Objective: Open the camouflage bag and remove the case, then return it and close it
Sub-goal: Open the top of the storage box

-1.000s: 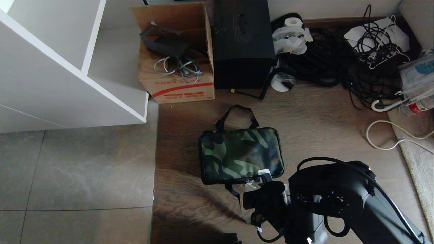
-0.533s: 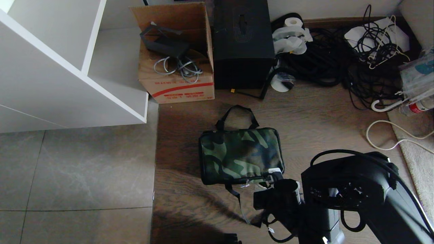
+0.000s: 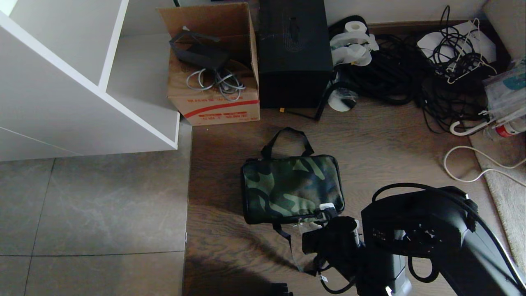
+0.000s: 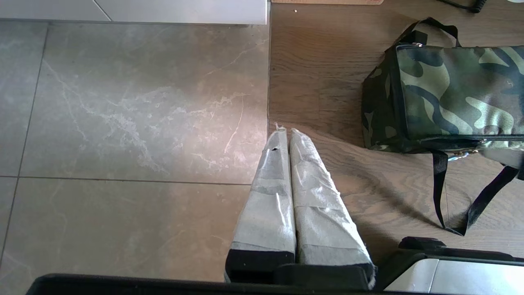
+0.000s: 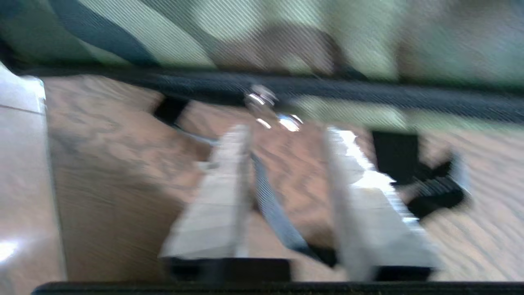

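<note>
The camouflage bag (image 3: 291,187) lies flat on the wood floor, its lid down and one black handle (image 3: 287,137) on the far side. My right gripper (image 3: 325,210) is at the bag's near right corner, low over the floor. In the right wrist view the right gripper (image 5: 286,131) is open, with nothing between the fingers but floor and a loose black strap (image 5: 270,209). A shiny zip pull (image 5: 266,108) hangs from the black zip edging (image 5: 368,96) just past the fingertips. The left gripper (image 4: 284,132) is shut, off to the bag's (image 4: 454,94) left. The case is in view.
A brown cardboard box (image 3: 213,70) and a tall black box (image 3: 294,53) stand behind the bag. A white shelf unit (image 3: 82,82) fills the left. Tangled black cables (image 3: 411,70), a white cable (image 3: 464,164) and a rug edge (image 3: 509,193) lie to the right.
The right arm slid to the right along the bag's near edge, then eased back a little. The bag has stayed where it was.
</note>
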You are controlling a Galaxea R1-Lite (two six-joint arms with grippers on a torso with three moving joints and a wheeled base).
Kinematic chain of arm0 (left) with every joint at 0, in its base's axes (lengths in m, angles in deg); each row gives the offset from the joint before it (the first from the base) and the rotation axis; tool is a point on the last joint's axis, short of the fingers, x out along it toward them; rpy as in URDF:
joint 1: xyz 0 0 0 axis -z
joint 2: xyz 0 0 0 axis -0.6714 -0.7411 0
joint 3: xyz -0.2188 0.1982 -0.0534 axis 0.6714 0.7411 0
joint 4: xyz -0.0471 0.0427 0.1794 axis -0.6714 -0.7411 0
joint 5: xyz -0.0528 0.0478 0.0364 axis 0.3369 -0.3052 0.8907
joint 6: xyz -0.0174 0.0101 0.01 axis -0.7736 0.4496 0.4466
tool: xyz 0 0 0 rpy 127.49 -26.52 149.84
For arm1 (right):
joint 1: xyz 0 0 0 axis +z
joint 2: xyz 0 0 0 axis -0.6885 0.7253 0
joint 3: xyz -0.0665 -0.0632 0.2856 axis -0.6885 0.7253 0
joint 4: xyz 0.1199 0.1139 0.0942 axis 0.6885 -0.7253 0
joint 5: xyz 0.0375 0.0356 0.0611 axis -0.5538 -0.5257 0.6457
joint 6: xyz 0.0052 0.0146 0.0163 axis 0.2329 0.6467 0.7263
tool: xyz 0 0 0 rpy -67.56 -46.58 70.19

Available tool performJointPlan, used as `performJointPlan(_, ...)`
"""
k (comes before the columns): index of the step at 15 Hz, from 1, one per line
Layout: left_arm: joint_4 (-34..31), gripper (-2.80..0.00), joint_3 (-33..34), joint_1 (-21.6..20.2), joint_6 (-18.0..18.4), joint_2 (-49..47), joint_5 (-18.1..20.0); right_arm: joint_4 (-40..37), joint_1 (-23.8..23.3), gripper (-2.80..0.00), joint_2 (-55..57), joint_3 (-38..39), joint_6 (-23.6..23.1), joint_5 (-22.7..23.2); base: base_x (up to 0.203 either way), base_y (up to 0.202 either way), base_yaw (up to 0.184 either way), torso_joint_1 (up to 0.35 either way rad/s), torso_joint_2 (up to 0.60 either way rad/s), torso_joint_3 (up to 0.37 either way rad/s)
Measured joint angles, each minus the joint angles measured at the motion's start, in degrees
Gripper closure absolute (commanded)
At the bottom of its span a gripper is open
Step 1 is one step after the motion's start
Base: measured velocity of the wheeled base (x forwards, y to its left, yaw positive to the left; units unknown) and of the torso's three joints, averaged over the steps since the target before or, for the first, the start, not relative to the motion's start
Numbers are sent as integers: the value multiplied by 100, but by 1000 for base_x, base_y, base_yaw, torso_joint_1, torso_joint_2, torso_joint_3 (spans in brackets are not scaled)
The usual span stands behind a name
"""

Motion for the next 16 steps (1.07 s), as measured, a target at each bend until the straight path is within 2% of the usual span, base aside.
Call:
performJointPlan(6,0,0,0,0,0,0,-2,-1,101,-280,419,-893,-207,5,0,0,0,0,0,0)
performJointPlan(11,0,0,0,0,0,0,0,2,109,-280,612,-929,-248,-40,0,0,0,0,0,0)
performJointPlan(16,2,0,0,0,0,0,-2,0,98,-280,464,-515,-228,10,0,0,0,0,0,0)
